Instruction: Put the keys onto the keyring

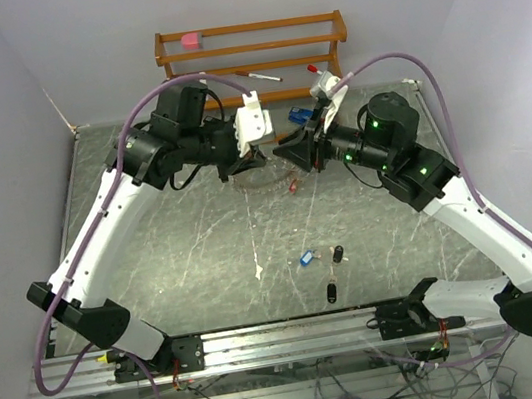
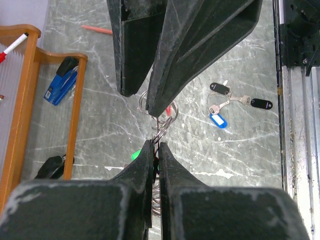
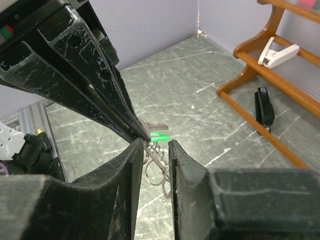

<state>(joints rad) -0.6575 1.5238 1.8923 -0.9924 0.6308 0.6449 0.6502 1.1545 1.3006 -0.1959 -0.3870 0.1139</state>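
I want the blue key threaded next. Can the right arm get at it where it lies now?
Likely not yet: the right tool is at the keyring, opposite the left tool. The blue key lies uncovered on the table, so once freed, probably yes.

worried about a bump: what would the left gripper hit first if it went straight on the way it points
Probably the right gripper, facing it just beyond the keyring the left gripper pinches; the gap looks small.

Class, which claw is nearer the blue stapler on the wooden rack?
Right. The blue stapler lies just beyond the right claw; the left claw is farther off, on the right claw's other side.
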